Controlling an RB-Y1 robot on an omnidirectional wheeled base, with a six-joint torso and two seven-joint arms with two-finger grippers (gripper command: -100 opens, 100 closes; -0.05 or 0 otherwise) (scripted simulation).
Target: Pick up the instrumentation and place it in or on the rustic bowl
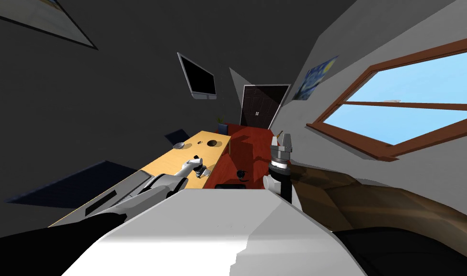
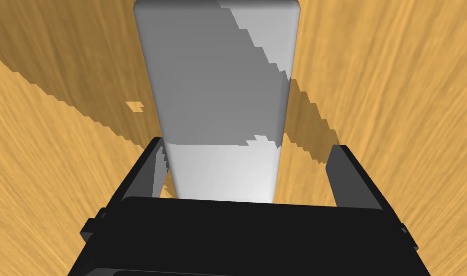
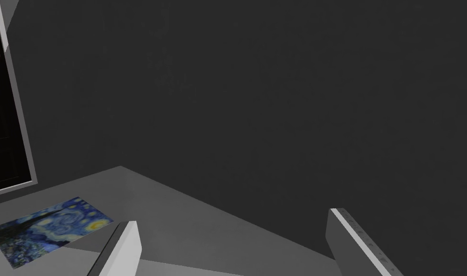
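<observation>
My left gripper (image 1: 199,165) reaches down over the light wooden table (image 1: 155,170), close to a small grey object (image 1: 204,172) on its near right part. In the left wrist view a tall, plain grey-white block (image 2: 218,96) stands between the fingers of the left gripper (image 2: 248,143). It lies against one finger, with a gap to the other finger (image 2: 342,175), so the gripper is open. A dark round bowl (image 1: 211,143) and a shallow grey dish (image 1: 179,145) sit at the table's far end. My right gripper (image 1: 287,139) is raised to the right and is open (image 3: 232,216).
A red floor lies to the right of the table, with a small black item (image 1: 241,174) low beside it. A brown sofa (image 1: 381,201) runs along the right under the window. A long grey device (image 1: 117,196) lies on the table's near end.
</observation>
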